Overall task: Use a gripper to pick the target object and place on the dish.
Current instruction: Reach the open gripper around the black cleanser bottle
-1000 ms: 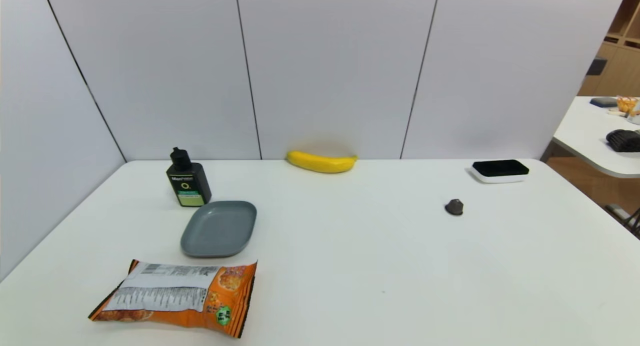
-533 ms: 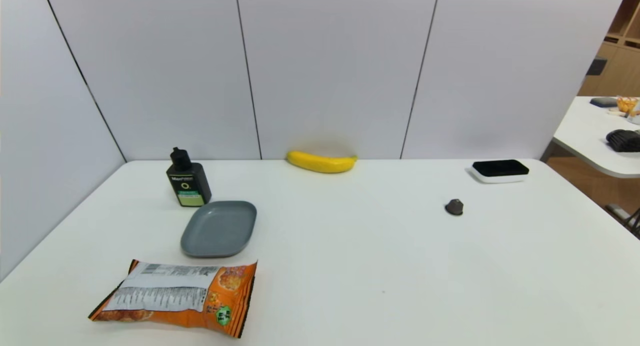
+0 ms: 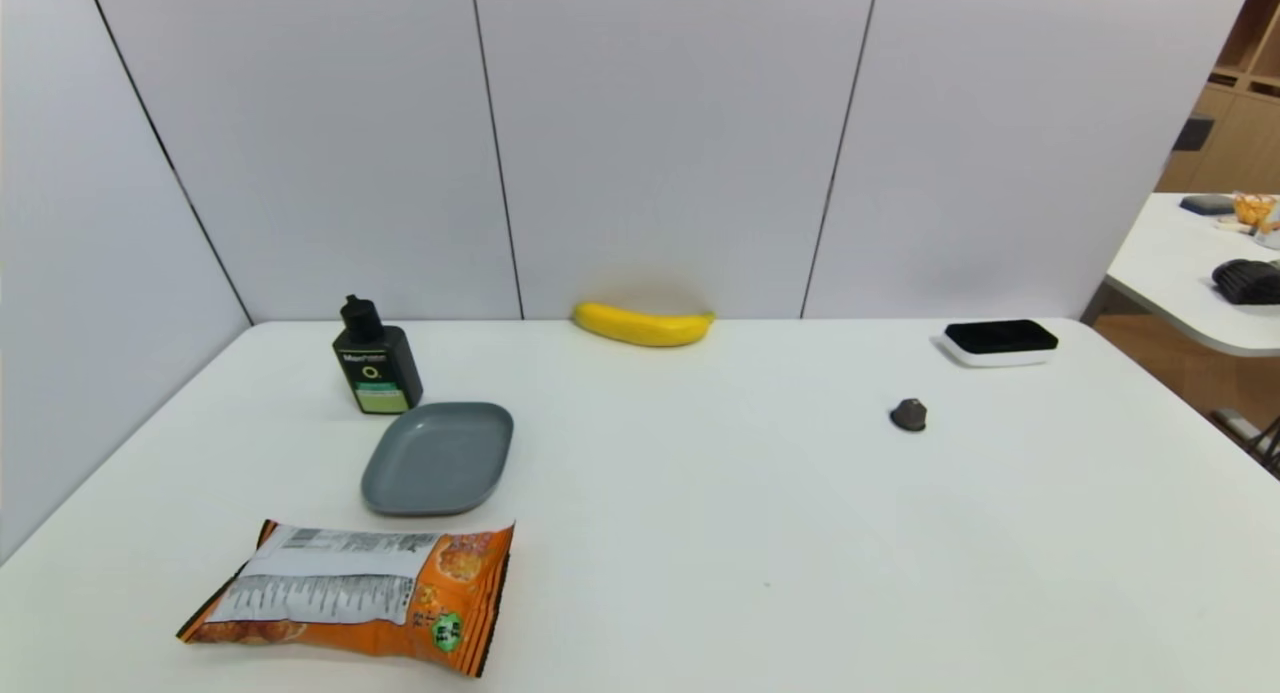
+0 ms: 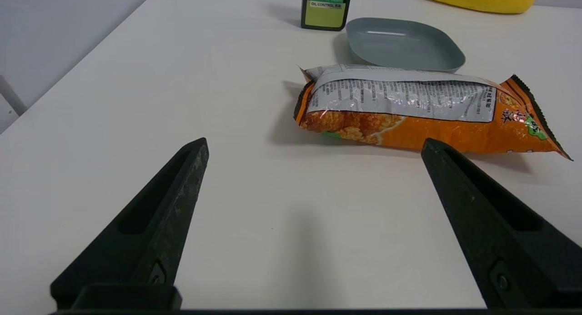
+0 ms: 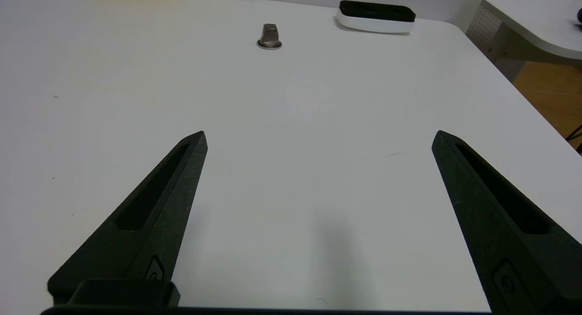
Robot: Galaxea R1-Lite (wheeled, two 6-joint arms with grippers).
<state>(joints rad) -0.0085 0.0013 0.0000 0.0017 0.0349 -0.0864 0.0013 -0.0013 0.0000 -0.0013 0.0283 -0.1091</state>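
Nothing of the task is done yet, judging by how things lie: the black bottle [image 3: 377, 365] stands upright on the desk [image 3: 700, 493], just beside the far rim of the grey dish [image 3: 438, 457] but outside it, and the dish holds nothing. All of the work is left: reaching the bottle, closing on it, lifting it and setting it down on the dish. Neither arm shows in the head view, so both seem to sit low at the robot's edge of the desk. The left end effector [image 4: 313, 144] is level and close over the desk surface, its two black fingers [image 4: 159, 215] spread wide with nothing between them. Ahead of it and slightly toward its right finger lies the orange snack bag [image 4: 423, 110]; the dish sits just beyond the bag, and the bottle stands farther ahead still, beyond the dish. From this side the bag lies across the straight line to the bottle, so the approach will likely need to pass over it or go around. The right end effector [image 5: 318, 137] is likewise low and level, its fingers spread wide on nothing, facing a small grey object [image 5: 269, 37] well ahead of it and a white tray with a black top [image 5: 375, 17] farther off; it looks parked.
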